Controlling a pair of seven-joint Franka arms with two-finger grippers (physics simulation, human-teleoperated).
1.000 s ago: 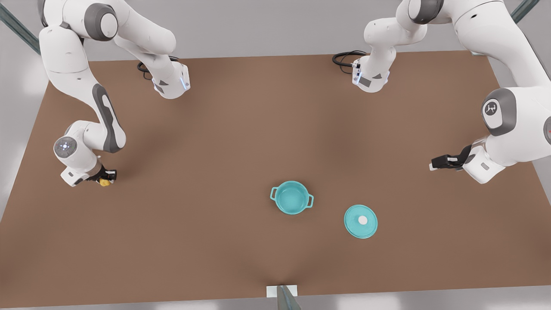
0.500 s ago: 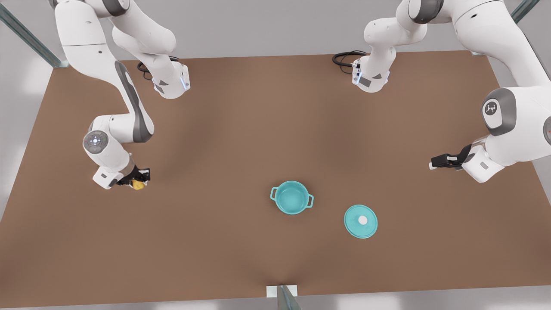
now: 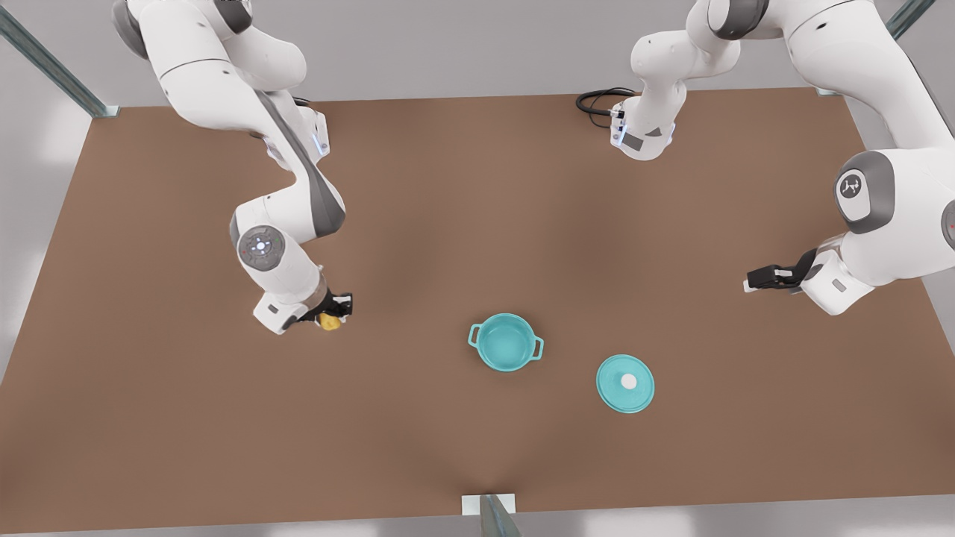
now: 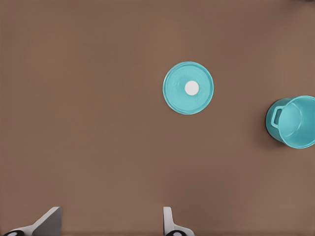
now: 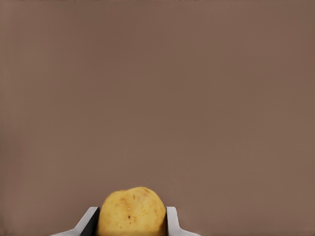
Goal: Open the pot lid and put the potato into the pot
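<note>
The pot lid [image 3: 625,383] lies off beside the open pot [image 3: 505,342] — my right gripper [image 3: 333,313] clamps the potato [image 3: 329,321], not yet dropped in; my left gripper [image 3: 755,284] waits, spread.

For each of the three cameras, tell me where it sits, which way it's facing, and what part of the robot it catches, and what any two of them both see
Front view: high above the table, looking down; both arms, right gripper holding the potato, left gripper waiting at the front view's right.
Left wrist view: on the left arm, facing down at the pot lid and pot; its spread fingertips.
Right wrist view: on the right arm, facing bare table; fingers clamping the potato.
Shared: front and left wrist views show lid and pot.
</note>
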